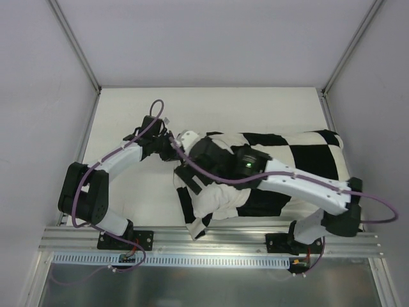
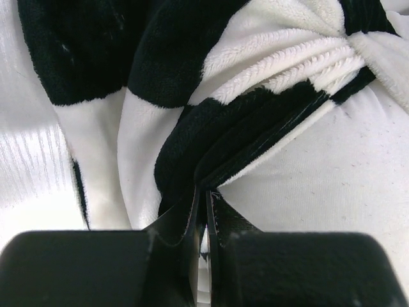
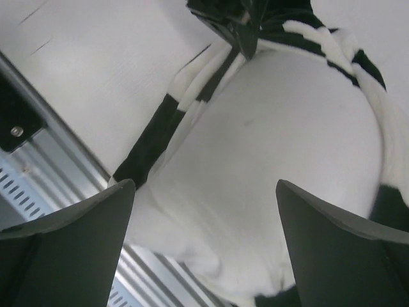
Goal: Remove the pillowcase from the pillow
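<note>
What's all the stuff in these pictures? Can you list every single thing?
pillowcase: one, black and cream checks, bunched across the table, still partly on the pillow
pillow: one, plain white, one end poking out of the pillowcase
table: one, cream, under everything
rail: one, silver, along the table's near edge
walls: three, grey, around the table
cables: two, purple, one along each arm
arms: two, black and white, fixed to the rail
left gripper: one, black, shut on the pillowcase
right gripper: one, black, open over the pillow
</note>
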Motion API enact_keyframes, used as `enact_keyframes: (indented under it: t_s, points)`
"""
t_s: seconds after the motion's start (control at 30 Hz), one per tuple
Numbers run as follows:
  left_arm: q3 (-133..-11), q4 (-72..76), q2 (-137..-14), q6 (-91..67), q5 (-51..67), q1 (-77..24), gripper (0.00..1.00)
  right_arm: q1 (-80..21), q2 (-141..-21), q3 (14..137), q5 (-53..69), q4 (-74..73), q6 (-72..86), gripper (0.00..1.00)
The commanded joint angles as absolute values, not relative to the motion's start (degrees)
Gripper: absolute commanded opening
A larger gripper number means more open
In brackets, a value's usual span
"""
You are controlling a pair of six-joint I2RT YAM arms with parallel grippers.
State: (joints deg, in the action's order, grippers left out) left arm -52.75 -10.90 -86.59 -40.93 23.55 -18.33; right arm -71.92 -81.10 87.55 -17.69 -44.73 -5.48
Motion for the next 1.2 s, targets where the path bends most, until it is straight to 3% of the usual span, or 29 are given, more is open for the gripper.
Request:
enact_keyframes:
  t_s: [0.0,0.17,0.43,0.47,0.5,0.53,0.57,0.77,1.17]
  points:
    - [-52.0,-9.6,-85.8,-39.6,21.3,-17.7,0.00,-74.3,-91.5,97.2,-28.7,-51.5,-8.3,0.97]
    - [-51.4,-9.6,-85.8,-39.8,21.4,-17.4,0.00,-75.0,-102.6,102.6,-34.4,-54.2,-8.6,0.96]
    - [-50.5,-9.6,-85.7,-39.8,21.5,-16.2,0.00,-74.4,-113.1,95.5,-38.9,-51.5,-5.7,1.00]
    - [-50.4,-9.5,-85.7,-39.8,21.6,-16.1,0.00,-73.8,-113.4,94.6,-37.7,-50.7,-5.5,0.89]
    - [-50.3,-9.5,-85.7,-39.8,21.6,-16.0,0.00,-73.6,-113.3,93.9,-36.7,-49.5,-4.6,0.70]
    - [-50.0,-9.4,-85.7,-39.8,21.5,-15.8,0.00,-73.3,-112.2,92.5,-35.5,-48.7,-4.3,0.21]
    - [-49.9,-9.5,-85.5,-39.8,21.5,-15.8,0.00,-73.1,-111.2,91.9,-35.4,-47.9,-3.9,0.01]
    - [-49.8,-9.3,-85.4,-40.0,21.9,-15.5,0.00,-70.8,-97.4,90.3,-32.6,-40.3,-3.7,0.01]
    - [-51.9,-6.9,-90.1,-41.5,25.0,-15.9,0.00,-65.6,-69.3,83.4,-12.3,-26.7,-0.1,0.01]
